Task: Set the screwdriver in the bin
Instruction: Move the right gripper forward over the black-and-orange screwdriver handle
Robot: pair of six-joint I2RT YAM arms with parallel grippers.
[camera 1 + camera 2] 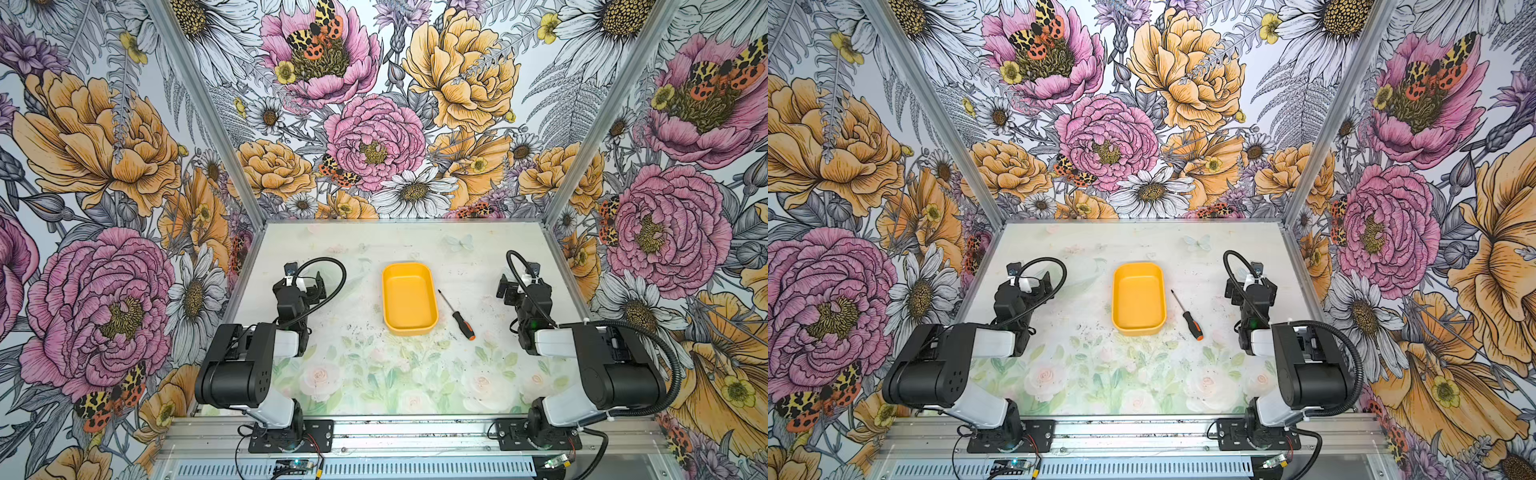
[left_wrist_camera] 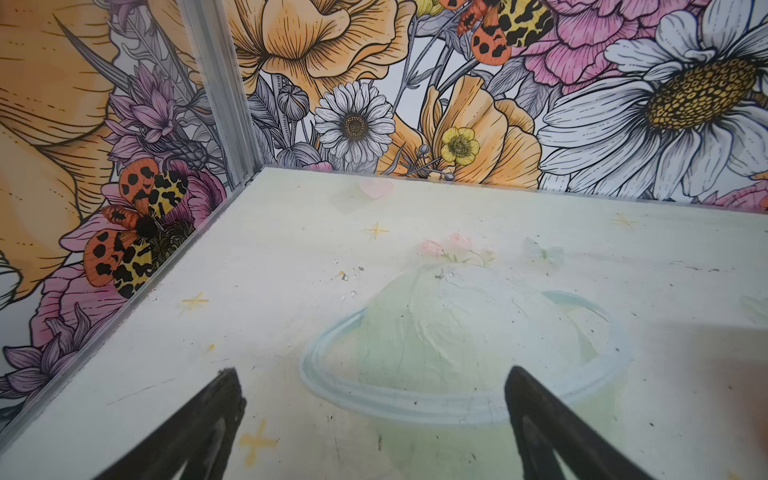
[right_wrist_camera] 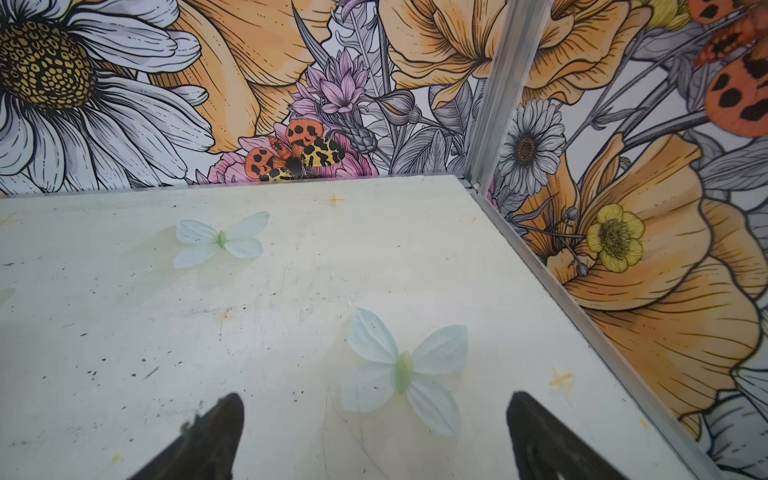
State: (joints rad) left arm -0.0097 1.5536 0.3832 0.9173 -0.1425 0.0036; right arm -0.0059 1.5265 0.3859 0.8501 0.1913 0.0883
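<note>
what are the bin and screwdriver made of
Bin: looks like moulded plastic, yellow-orange, smooth with a soft sheen and rounded corners. Screwdriver: thin dark shaft, likely metal; black handle with orange end, probably plastic or rubber.

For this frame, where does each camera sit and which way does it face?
Top views: high over the near edge, looking down toward the back wall; both show the table, bin, screwdriver, left arm and right arm.
Left wrist: on the left arm, low, facing the table's far left corner; only the open left gripper shows.
Right wrist: on the right arm, facing the far right corner; only the open right gripper shows.
Shared: both wrist views show table and back wall, neither bin nor screwdriver.
</note>
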